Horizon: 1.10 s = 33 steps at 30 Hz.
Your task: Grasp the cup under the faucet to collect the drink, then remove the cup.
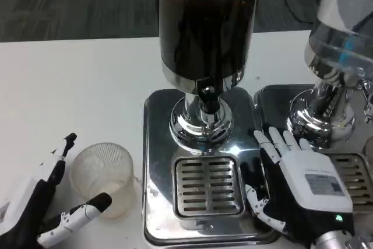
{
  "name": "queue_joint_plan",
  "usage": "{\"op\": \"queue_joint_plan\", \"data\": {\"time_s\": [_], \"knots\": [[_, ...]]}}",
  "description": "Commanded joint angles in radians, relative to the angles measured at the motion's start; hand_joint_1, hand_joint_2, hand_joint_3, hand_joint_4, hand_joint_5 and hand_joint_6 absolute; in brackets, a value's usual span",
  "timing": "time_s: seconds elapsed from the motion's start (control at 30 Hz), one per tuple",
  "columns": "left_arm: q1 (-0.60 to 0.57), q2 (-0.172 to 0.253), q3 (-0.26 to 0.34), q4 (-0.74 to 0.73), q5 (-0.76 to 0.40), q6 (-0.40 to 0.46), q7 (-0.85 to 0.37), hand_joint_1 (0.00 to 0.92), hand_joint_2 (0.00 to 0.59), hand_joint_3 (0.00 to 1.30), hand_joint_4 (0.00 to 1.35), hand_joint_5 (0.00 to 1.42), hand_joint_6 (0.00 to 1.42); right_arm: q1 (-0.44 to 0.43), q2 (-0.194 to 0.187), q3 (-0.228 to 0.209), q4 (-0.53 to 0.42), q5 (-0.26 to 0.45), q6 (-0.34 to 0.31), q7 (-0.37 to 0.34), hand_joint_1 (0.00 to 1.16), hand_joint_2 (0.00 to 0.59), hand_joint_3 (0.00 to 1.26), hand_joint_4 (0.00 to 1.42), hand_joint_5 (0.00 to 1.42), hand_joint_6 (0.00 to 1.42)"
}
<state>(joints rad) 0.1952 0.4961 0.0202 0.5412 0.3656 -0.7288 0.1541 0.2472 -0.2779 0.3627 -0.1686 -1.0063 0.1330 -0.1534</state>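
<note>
We see the clear ribbed plastic cup [105,179] on the white table [70,86], between the left hand's [41,202] spread fingers. Our right hand [297,185] rests open-fingered beside the steel drip grille [208,186].

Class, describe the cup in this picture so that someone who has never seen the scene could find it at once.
Start at the dark drink dispenser on its shiny steel base in the middle of the white table. Look left of the base, near the bottom edge, where the robot's left hand reaches in. Between its fingers stands the cup: the only clear, ribbed plastic thing among polished metal.
</note>
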Motion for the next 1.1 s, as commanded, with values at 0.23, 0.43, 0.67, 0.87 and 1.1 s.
{"op": "queue_joint_plan", "data": {"time_s": [0.23,0.43,0.67,0.87,1.1], "knots": [[0.023,0.001,-0.003,0.003,0.023,-0.047,0.046,0.000,0.000,0.00,0.00,0.00,0.00,-0.021,-0.011,0.006,0.015,0.000,0.001,-0.006,0.48,0.543,0.09,0.00,0.00,0.00],[0.039,0.008,-0.017,-0.043,0.059,-0.001,0.028,0.000,0.000,0.00,0.00,0.00,0.00,-0.007,-0.025,-0.001,-0.003,0.003,0.004,-0.001,0.48,0.543,0.09,0.00,0.00,0.00],[0.036,0.007,-0.030,-0.056,0.051,0.038,0.004,0.182,0.050,0.00,0.00,0.00,0.00,0.001,-0.030,-0.003,-0.009,0.012,0.004,-0.003,0.48,0.543,0.09,0.00,0.00,0.00],[0.023,-0.005,-0.043,-0.036,0.031,0.039,-0.003,0.199,0.060,0.00,0.00,0.00,0.00,0.007,-0.041,-0.010,-0.020,0.021,0.004,0.004,0.48,0.543,0.10,0.00,0.00,0.00],[0.001,-0.028,-0.049,-0.020,0.019,0.026,0.004,0.211,0.061,0.00,0.00,0.00,0.00,0.005,-0.047,-0.015,-0.019,0.030,0.001,0.002,0.48,0.540,0.10,0.00,0.00,0.00]]}}
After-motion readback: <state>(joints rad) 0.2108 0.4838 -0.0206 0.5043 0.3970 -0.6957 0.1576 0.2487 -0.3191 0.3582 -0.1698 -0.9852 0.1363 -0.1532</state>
